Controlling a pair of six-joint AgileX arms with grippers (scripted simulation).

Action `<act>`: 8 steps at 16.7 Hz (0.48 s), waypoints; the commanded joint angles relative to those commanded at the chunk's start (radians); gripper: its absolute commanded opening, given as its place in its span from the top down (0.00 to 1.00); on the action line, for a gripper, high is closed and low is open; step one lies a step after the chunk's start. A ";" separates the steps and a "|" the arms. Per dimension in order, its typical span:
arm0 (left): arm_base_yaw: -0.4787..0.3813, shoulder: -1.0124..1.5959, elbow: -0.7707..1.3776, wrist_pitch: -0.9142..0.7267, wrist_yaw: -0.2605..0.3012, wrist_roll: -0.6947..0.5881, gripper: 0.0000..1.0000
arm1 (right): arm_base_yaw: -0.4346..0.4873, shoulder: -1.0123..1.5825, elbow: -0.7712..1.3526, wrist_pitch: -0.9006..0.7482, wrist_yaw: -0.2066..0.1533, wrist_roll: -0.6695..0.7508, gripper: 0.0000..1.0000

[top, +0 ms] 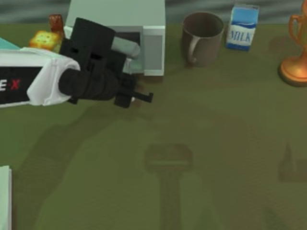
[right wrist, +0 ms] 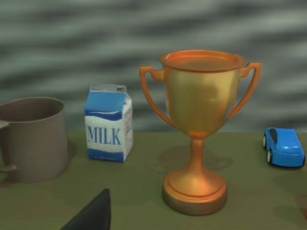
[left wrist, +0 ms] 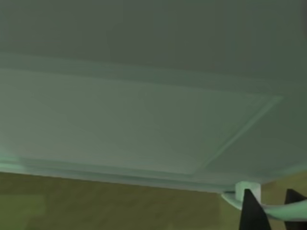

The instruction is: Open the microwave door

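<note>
At the microwave door [top: 125, 48], left pincer [left wrist: 271, 213] clamped on handle strip [left wrist: 268, 207]; could slip off mid-swing if pulled off-arc.

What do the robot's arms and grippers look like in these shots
The left arm has a white shell with a black band bearing a red X, then a black ribbed wrist and blocky black housing. The left gripper has dark, pointed fingers. Of the right arm, only a dark edge shows.
</note>
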 joint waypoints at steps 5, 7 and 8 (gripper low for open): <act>0.022 -0.019 -0.023 0.005 0.030 0.044 1.00 | 0.000 0.000 0.000 0.000 0.000 0.000 0.00; 0.022 -0.019 -0.023 0.005 0.030 0.044 1.00 | 0.000 0.000 0.000 0.000 0.000 0.000 0.00; 0.022 -0.019 -0.023 0.005 0.030 0.044 1.00 | 0.000 0.000 0.000 0.000 0.000 0.000 0.00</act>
